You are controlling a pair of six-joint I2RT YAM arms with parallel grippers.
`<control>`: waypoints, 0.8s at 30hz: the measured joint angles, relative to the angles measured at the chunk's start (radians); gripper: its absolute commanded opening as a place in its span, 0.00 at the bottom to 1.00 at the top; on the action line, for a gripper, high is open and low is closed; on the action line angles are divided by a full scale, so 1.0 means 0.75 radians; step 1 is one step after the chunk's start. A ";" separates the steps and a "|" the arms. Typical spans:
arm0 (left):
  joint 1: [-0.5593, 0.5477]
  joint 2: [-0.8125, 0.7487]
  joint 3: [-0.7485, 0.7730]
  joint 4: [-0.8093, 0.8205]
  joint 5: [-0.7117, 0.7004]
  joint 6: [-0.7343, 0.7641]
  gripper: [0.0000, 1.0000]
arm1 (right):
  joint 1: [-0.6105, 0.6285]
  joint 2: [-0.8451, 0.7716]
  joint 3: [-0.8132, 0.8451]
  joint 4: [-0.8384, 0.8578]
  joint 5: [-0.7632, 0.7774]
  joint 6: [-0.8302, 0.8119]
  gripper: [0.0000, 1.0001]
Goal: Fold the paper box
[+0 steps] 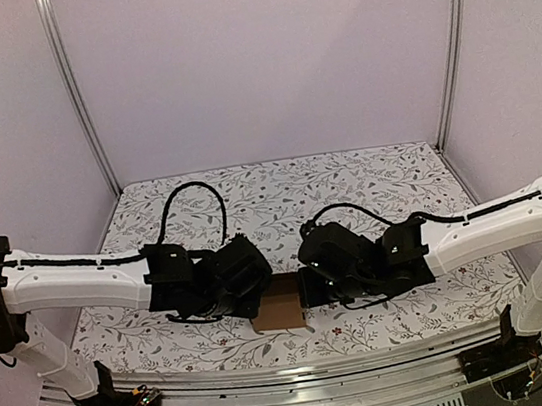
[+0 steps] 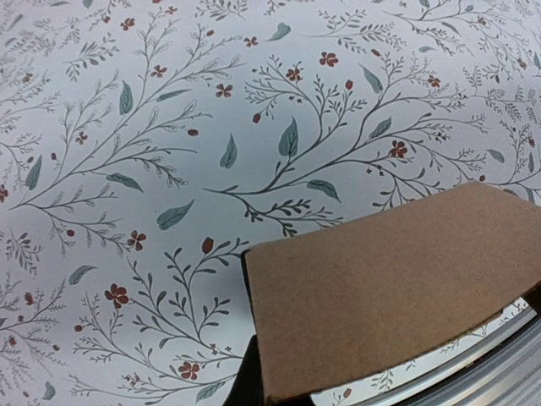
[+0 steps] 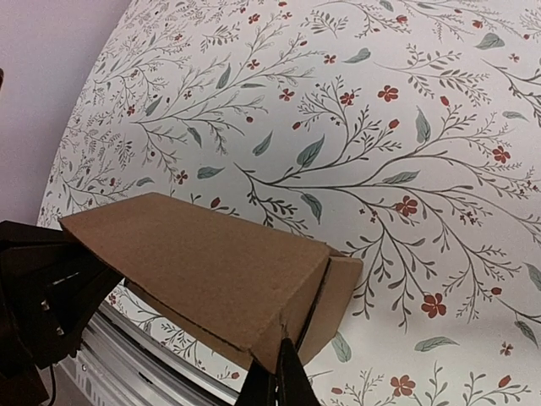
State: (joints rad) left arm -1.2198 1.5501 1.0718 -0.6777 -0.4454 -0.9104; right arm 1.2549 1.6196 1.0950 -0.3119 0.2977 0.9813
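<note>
Your right gripper [image 3: 277, 381] is pinched fully closed on a thin folded edge of the paper box [image 1: 279, 308]. Your left gripper [image 2: 245, 382] is closed just as tight on the opposite corner. Between them the box hangs just above the floral cloth [image 1: 350, 192], at the middle of its near edge. The box is plain brown cardboard, matte and slightly grainy, with one broad flat panel facing up and a flap bent down sharply at the right gripper's end. The cloth is smooth and white, printed with grey-green leaves, thin branches and small red flowers.
</note>
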 measured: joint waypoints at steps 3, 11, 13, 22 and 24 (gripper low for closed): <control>-0.001 0.001 -0.001 0.001 0.000 -0.001 0.00 | 0.015 0.000 -0.014 0.020 0.030 -0.001 0.00; -0.001 0.001 -0.001 0.002 0.005 -0.010 0.13 | 0.051 0.007 -0.037 0.049 0.123 -0.024 0.00; -0.002 0.001 -0.001 0.005 0.015 -0.010 0.21 | 0.055 0.010 -0.042 0.052 0.145 -0.032 0.00; -0.020 -0.064 -0.035 0.028 0.102 -0.021 0.36 | 0.076 0.054 -0.046 0.090 0.209 -0.053 0.00; -0.022 -0.087 -0.040 0.028 0.125 -0.016 0.38 | 0.082 0.063 -0.046 0.099 0.223 -0.056 0.00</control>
State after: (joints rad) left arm -1.2366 1.4849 1.0416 -0.6563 -0.3515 -0.9222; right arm 1.3167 1.6665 1.0607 -0.2379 0.4652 0.9390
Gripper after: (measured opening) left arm 0.357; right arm 0.005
